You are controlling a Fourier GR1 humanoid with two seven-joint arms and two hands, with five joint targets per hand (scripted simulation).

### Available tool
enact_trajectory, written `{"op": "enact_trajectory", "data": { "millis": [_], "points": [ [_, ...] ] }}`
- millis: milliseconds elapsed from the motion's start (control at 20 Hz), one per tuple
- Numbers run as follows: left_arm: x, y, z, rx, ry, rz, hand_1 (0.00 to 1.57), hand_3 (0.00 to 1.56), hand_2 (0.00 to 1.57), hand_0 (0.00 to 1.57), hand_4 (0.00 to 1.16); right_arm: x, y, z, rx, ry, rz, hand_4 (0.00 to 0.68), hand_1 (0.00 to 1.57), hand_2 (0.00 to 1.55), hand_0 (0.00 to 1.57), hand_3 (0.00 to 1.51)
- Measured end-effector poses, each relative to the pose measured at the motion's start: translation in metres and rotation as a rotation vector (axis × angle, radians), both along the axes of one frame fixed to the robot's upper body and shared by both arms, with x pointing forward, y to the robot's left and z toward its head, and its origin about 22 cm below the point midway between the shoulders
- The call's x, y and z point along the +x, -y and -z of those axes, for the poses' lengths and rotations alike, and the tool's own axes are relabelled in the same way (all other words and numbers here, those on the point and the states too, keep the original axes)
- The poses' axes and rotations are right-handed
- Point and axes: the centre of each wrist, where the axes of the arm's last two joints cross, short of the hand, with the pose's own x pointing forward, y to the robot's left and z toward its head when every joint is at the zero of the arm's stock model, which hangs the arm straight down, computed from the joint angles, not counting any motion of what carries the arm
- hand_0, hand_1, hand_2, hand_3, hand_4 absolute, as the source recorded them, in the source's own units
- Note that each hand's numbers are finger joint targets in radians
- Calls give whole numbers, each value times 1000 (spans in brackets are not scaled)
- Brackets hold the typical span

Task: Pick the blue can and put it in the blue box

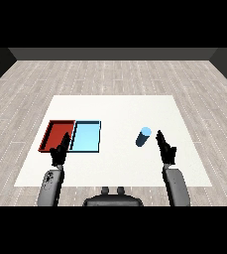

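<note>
A small blue cylindrical can [143, 137] stands on the flat white desk [115, 106], right of the middle, leaning slightly in this view, its pale blue top facing up. Nothing holds it. The robot's black right hand [166, 148] is raised just to the right of the can, fingers straight and pointing away across the desk, with a narrow strip of white showing between hand and can, so the two are apart. Its grey forearm [177, 186] comes in from the lower right corner.

On the left part of the desk lie two shallow rectangular trays, touching side by side: a red tray [55, 129] at the outside and a light blue tray [86, 136] next to it, nearer the can. The black left hand [60, 151] is over the near edge where the two trays meet, fingers straight and relaxed, holding nothing. The can is well apart from the light blue tray, with bare desk between them.
</note>
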Motion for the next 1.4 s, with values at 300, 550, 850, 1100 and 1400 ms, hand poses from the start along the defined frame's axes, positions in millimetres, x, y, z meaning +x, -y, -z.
{"op": "enact_trajectory", "data": {
  "millis": [300,550,850,1100,1400],
  "points": [
    [2,3,-2,-1,45,12,0,0,0,0,0,26,3,2,19,5,-16,0,0,0,0,0],
    [6,8,-19,-106,285,78,0,0,0,0,0,44,-3,-11,160,178,-125,0,0,0,0,0],
    [9,12,-11,-154,369,104,0,0,0,0,0,47,7,0,215,241,-172,0,0,0,0,0],
    [7,14,-5,-160,386,107,0,0,0,0,0,54,10,0,224,250,-178,0,0,0,0,0],
    [6,8,-2,-163,391,107,0,0,0,0,0,66,11,9,236,226,-124,0,0,0,0,0]
  ]
}}
